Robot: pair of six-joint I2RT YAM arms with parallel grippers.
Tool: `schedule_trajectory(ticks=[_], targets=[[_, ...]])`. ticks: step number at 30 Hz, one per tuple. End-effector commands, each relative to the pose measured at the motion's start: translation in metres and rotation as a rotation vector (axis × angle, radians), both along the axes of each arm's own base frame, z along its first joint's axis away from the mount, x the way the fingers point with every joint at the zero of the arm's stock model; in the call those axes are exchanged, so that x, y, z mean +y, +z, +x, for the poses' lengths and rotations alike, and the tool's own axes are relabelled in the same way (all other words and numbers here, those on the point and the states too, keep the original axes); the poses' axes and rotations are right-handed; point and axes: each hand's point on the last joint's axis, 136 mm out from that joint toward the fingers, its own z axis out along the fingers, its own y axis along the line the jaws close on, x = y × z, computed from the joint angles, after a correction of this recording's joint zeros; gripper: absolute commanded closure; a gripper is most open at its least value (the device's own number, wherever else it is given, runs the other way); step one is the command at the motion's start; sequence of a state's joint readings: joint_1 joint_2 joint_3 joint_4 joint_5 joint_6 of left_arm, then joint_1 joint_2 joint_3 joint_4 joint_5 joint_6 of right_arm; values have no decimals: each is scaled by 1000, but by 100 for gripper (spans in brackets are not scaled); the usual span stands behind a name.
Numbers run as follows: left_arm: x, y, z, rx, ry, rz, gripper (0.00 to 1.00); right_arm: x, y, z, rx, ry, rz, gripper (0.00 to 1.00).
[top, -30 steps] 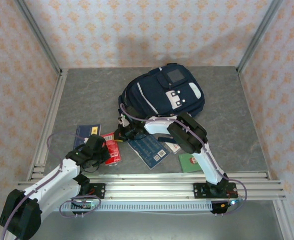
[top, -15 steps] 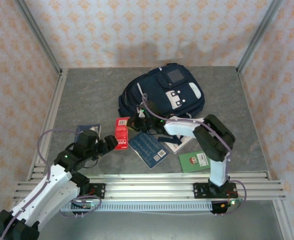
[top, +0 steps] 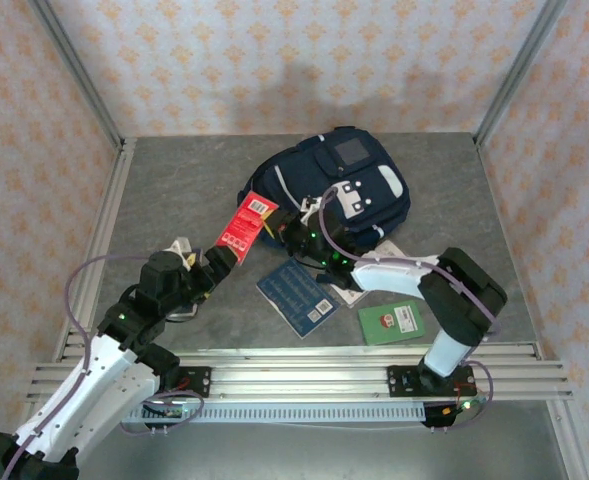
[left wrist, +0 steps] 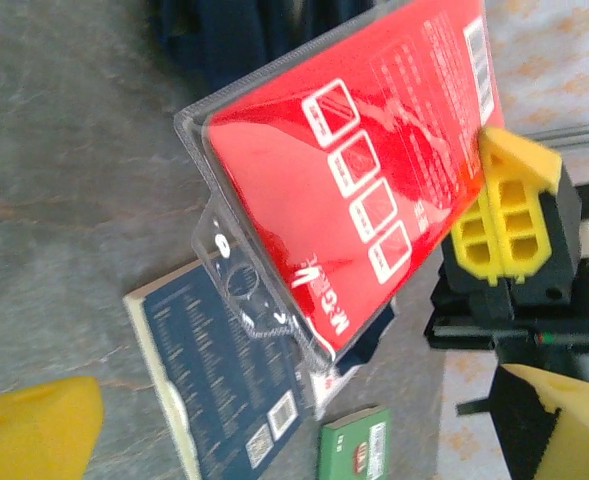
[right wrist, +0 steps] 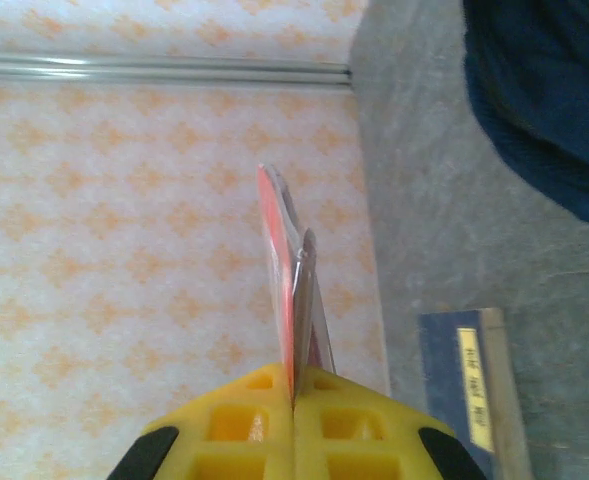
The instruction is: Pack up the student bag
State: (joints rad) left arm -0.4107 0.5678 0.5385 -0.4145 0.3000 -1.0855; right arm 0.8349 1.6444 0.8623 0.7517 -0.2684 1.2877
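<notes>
The student bag (top: pixel 326 188) is a large navy backpack lying at the back of the table, with its dark fabric (right wrist: pixel 544 90) at the top right of the right wrist view. My right gripper (top: pixel 280 233) is shut on one edge of a red blister pack (top: pixel 246 222), holding it tilted in the air just left of the bag. Its yellow fingers (right wrist: pixel 274 420) pinch the pack (right wrist: pixel 289 270) edge-on. My left gripper (top: pixel 217 264) stands open just below the pack (left wrist: pixel 374 170), touching nothing, with its yellow fingertips (left wrist: pixel 34 440) wide apart.
A dark blue book (top: pixel 296 297) lies flat in the middle, with a white and red item (top: pixel 348 292) beside it and a green booklet (top: pixel 392 322) to the right. Another blue book (right wrist: pixel 474 390) lies on the left. Metal rails (top: pixel 304 360) run along the near edge.
My left gripper opened and let go of the red pack. The right gripper has carried the pack up and back toward the bag, and its arm has swung a little to the right.
</notes>
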Motion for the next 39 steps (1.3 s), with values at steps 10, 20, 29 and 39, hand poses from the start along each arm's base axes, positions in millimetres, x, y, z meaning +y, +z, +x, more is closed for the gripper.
schedule_trajectory(ticks=[10, 20, 29, 39], targets=[[2, 95, 38, -276, 73, -78, 2, -29, 88, -26, -150, -124, 199, 100], [-21, 129, 53, -380, 10, -217, 33, -45, 94, -35, -175, -175, 242, 100], [-31, 117, 62, -347, -9, -263, 31, -50, 104, -36, -192, -198, 285, 100], [-37, 116, 63, -349, -34, -300, 67, -60, 91, -33, -191, -252, 242, 100]])
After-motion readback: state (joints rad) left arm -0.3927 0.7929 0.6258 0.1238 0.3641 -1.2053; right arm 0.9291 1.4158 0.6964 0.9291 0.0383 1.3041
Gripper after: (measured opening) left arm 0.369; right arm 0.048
